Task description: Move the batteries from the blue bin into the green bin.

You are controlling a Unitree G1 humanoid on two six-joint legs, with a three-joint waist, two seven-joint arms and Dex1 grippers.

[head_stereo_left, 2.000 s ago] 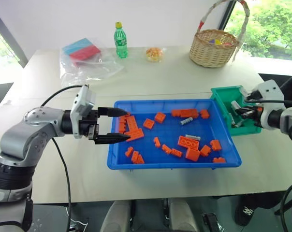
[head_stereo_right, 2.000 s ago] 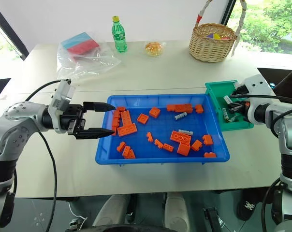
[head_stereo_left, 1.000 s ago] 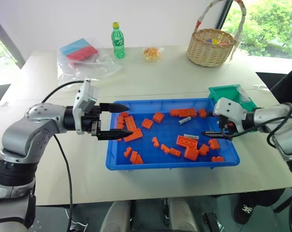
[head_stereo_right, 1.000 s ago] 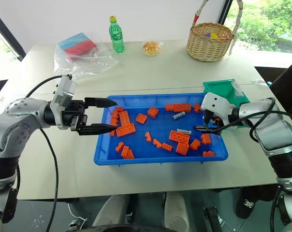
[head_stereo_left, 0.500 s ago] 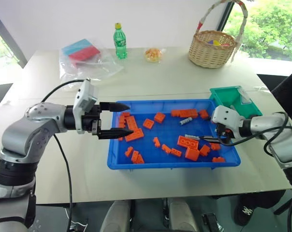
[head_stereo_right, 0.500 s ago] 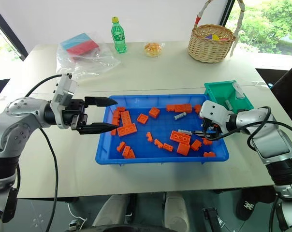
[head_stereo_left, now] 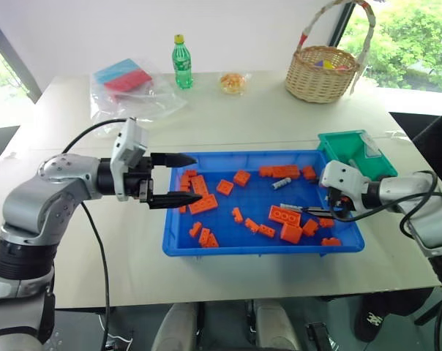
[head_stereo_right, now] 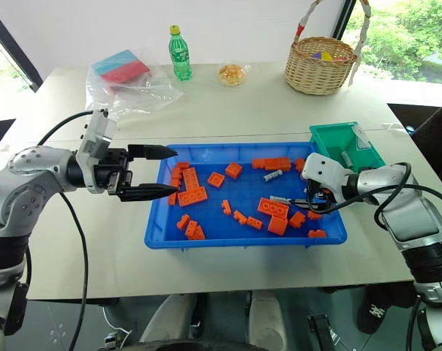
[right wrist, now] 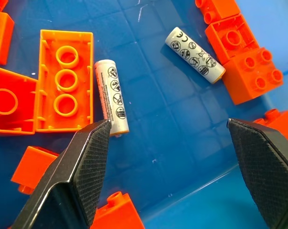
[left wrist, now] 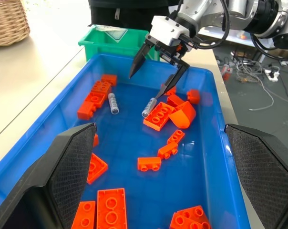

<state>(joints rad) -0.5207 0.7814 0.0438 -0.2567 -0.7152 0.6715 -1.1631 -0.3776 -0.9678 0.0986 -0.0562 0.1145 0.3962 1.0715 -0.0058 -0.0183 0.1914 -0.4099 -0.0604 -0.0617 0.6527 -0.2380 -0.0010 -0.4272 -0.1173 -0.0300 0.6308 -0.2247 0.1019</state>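
The blue bin (head_stereo_left: 257, 250) lies in the middle of the table, strewn with orange bricks (head_stereo_left: 283, 216). Two batteries show in it: one (head_stereo_left: 281, 183) towards the back, the other (head_stereo_left: 291, 208) beside a long brick. My right gripper (head_stereo_left: 309, 207) is low in the bin's right part, open and empty. The nearer battery (right wrist: 111, 97) lies just past one fingertip, the other battery (right wrist: 195, 48) farther off. My left gripper (head_stereo_left: 197, 178) hangs open and empty over the bin's left edge. The green bin (head_stereo_left: 345, 146) stands at the blue bin's back right corner.
At the back of the table are a wicker basket (head_stereo_left: 323, 72), a green bottle (head_stereo_left: 181, 62), a clear bag with red and blue contents (head_stereo_left: 129, 84) and a small snack packet (head_stereo_left: 234, 82). The table's right edge runs just past the green bin.
My right gripper came from over the green bin into the blue bin's right part and sank towards the nearer battery, then stayed put. The left gripper has kept still.
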